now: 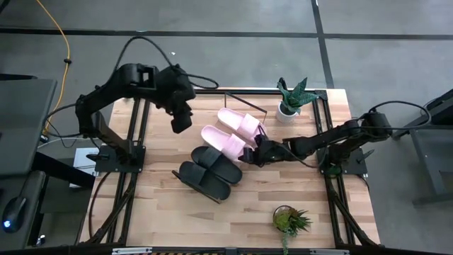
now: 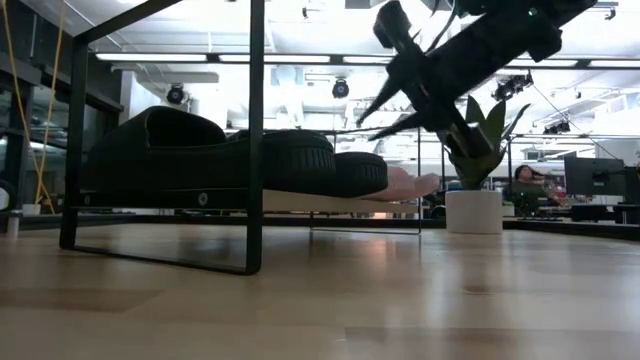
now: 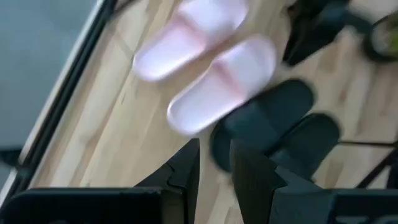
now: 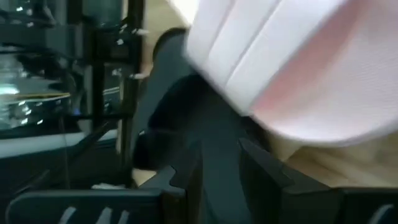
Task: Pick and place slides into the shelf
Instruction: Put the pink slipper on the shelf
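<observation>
Now all four slides (image 1: 219,152) sit together on the shelf (image 1: 244,99). Our right gripper (image 1: 256,152) hovers near a pink one, fingers narrowly parted, nothing visibly held; the left gripper (image 1: 180,122) hovers likewise. We judge only retreat remains.

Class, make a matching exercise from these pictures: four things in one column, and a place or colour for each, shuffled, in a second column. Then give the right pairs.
Things:
1. pink slides
2. black slides
3. left end effector
4. white-potted plant

Descriptions:
A. dark pair, nearer the table's front edge
B. at the table's far edge, right of the shelf
C. pale pair, beside the right end effector
D. hanging above the wood, left of the pale pair

Pairs: 1-C, 2-A, 3-D, 4-B
</observation>
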Available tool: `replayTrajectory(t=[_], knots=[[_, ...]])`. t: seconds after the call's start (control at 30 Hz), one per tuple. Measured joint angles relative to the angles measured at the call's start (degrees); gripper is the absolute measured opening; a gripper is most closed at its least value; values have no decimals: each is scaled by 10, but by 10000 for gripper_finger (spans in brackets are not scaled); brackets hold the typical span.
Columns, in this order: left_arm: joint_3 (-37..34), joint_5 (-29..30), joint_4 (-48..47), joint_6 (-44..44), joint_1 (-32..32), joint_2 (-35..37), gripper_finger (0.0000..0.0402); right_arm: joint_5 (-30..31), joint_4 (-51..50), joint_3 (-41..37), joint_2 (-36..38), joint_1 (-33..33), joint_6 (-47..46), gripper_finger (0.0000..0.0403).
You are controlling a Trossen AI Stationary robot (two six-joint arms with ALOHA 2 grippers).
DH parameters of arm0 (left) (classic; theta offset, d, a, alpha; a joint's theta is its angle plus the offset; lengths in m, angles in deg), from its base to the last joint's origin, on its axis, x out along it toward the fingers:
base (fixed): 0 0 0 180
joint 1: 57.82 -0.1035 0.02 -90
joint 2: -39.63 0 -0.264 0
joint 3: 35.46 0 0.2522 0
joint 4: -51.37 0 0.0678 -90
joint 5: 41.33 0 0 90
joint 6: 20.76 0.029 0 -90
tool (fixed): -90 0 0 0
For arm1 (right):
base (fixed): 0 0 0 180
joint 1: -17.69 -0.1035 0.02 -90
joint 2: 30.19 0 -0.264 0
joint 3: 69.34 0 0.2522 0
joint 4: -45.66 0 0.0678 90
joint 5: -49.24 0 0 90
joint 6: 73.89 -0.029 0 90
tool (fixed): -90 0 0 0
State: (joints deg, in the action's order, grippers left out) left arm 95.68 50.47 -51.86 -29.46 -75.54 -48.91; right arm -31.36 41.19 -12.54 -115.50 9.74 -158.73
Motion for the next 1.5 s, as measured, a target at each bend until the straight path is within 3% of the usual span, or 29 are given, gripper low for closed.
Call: replayTrajectory(t=[0.2,0.4,0.57,0.77,0.97,1.2,1.5], knots=[[-49,-8,-5,10,-23,-1,78,4,-106,-1,0,-3,-11,89],[-118,-22,38,26,-23,-1,78,23,-67,0,0,-12,-1,89],[-229,-91,101,28,-39,-1,78,27,-65,0,0,-12,5,89],[-360,-104,163,25,-49,-1,78,26,-63,0,5,-12,13,89],[-469,-160,252,24,-48,-1,78,38,-69,0,11,-12,15,89],[-501,-139,333,14,-54,-1,78,30,-74,0,11,-12,11,89],[-501,-131,335,43,-111,-24,78,35,-74,0,11,-12,3,89]])
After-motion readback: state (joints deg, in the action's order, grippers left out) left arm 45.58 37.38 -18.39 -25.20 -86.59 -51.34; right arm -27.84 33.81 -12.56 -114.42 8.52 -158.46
